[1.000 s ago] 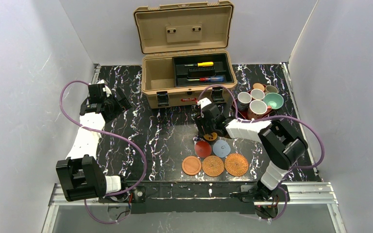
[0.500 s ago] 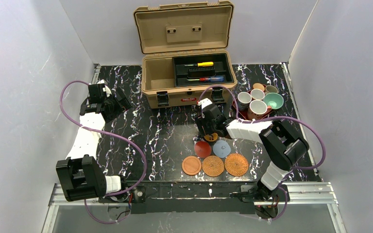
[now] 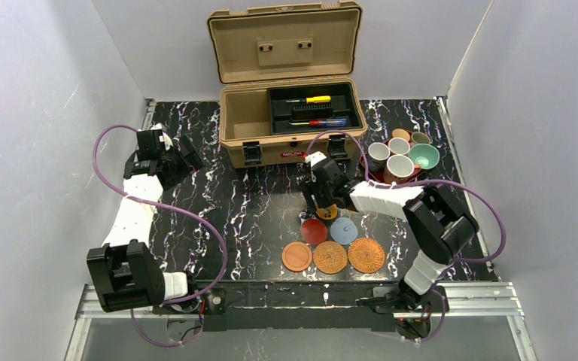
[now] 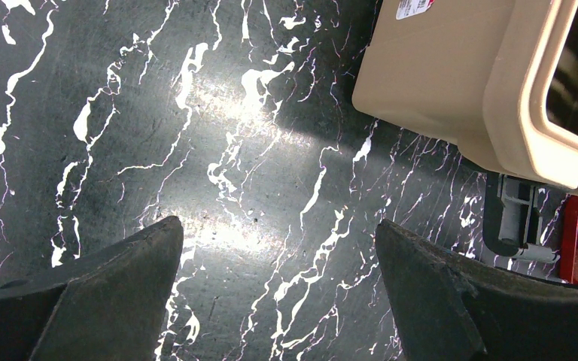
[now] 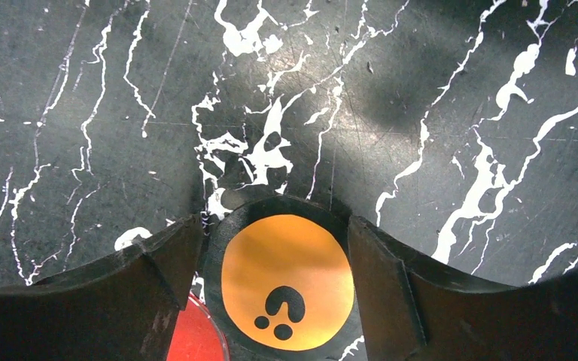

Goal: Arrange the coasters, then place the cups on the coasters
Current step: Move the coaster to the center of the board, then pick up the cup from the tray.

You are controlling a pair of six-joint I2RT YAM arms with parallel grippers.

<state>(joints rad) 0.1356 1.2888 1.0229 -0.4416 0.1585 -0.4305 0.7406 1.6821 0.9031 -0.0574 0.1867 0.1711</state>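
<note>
Five coasters lie in a group at the front right: a red coaster (image 3: pixel 314 231), a blue-grey one (image 3: pixel 343 229), a smooth brown one (image 3: pixel 296 256) and two woven ones (image 3: pixel 330 257) (image 3: pixel 366 255). Just behind them the orange coaster with black marks (image 5: pixel 286 282) (image 3: pixel 328 213) lies flat on the table. My right gripper (image 5: pixel 275 222) (image 3: pixel 322 204) stands open over it, one finger on each side. The cups (image 3: pixel 400 165) stand bunched on a dark red tray (image 3: pixel 371 174) at the right, among them a teal one (image 3: pixel 424 156). Far to the left my left gripper (image 4: pixel 278 226) (image 3: pixel 190 154) hangs open over bare marble.
An open tan toolbox (image 3: pixel 290 113) (image 4: pixel 451 83) with screwdrivers in its insert stands at the back centre. White walls close in both sides. The table's front edge runs just below the coaster row.
The right jaws have spread wider apart around the orange coaster, which stays lying where it was. The left arm has not moved.
</note>
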